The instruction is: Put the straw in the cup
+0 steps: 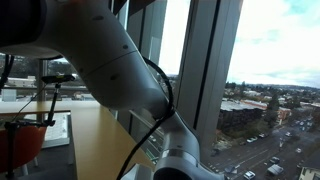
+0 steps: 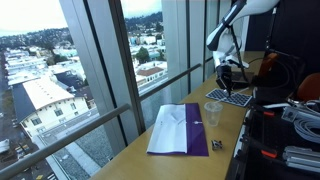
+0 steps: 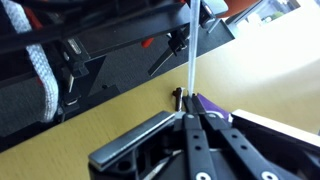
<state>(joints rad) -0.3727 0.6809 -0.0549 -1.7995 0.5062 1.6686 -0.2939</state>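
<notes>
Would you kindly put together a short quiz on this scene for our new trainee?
1. True or false: the end effector is shut on the straw.
2. Where does the cup stand? A: on the table, next to the purple-and-white sheet. B: on the floor. C: on the window sill.
3. Short answer: is the straw in the cup yet?

Key: 1 true; 2 A; 3 no.
</notes>
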